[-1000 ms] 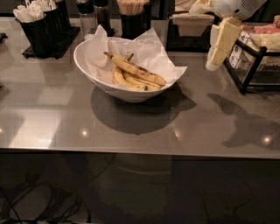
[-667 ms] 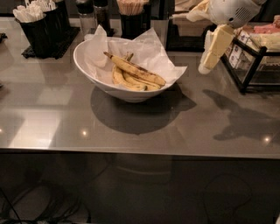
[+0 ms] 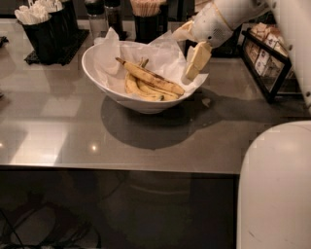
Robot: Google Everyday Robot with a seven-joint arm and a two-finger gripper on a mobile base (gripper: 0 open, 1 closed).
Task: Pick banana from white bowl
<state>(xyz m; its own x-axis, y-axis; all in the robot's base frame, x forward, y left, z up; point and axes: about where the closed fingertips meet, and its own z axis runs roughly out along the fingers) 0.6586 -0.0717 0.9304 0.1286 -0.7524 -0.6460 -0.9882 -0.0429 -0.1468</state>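
The white bowl [image 3: 99,78] stands on the grey counter, lined with crinkled white paper. In it lies the banana [image 3: 151,78], long and heavily brown-streaked, running from upper left to lower right across two cleaner yellow bananas [image 3: 132,87]. My gripper [image 3: 194,65] hangs from the white arm at the upper right, over the bowl's right rim and just right of the banana's lower end. It holds nothing that I can see.
Black cutlery holders [image 3: 46,31] stand at the back left, dark shakers [image 3: 104,14] and a stick holder [image 3: 146,19] behind the bowl. A black wire rack [image 3: 269,63] with packets is at the right. My white body [image 3: 277,189] fills the lower right. The counter's front edge [image 3: 121,168] crosses below.
My gripper has moved left and down, from beside the wire rack to over the bowl's right rim. The bowl and bananas have not moved.
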